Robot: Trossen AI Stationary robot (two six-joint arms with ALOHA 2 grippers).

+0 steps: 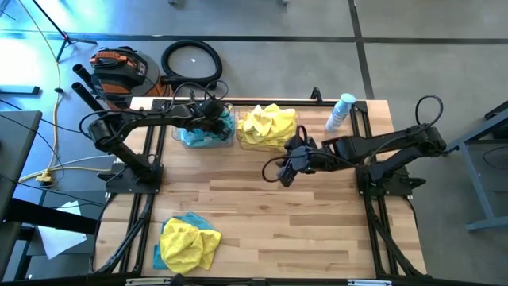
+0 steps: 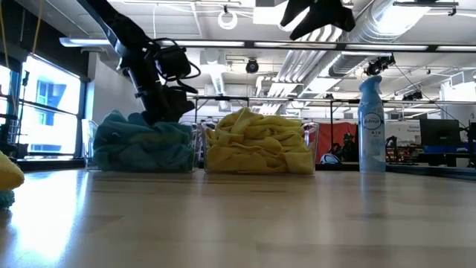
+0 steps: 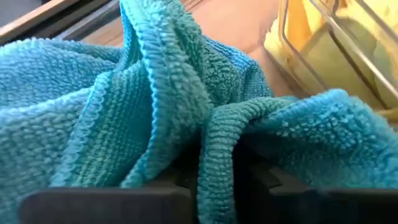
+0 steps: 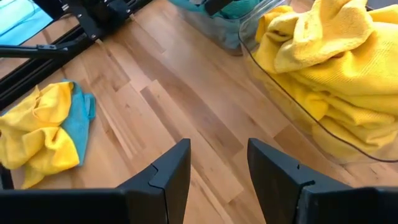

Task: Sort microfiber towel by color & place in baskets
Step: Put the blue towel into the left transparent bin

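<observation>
Two clear baskets stand side by side at the table's far edge. The left basket [image 1: 178,137] holds teal towels [image 2: 141,145]; the right basket [image 1: 295,137] is heaped with yellow towels [image 1: 268,125]. My left gripper [image 1: 208,117] reaches down into the left basket and is shut on a teal towel [image 3: 155,112]. My right gripper [image 1: 286,176] hangs open above the bare wood on the near side of the yellow basket [image 4: 292,121], touching nothing. A mixed heap of yellow and teal towels [image 1: 189,242] lies at the near left of the table. My left gripper pinches a raised fold of the teal towel [image 3: 216,155] between its two fingers [image 3: 267,186], coming from above and pointing down into the basket [image 2: 91,145]. The towel rests on the teal pile in the basket, slack and bunched around the fingers.
A light blue and white spray bottle [image 1: 340,111] stands at the far right, beside the yellow basket. The middle and near right of the wooden table [image 1: 317,230] are bare. The arms' black base frames run along the left and right edges.
</observation>
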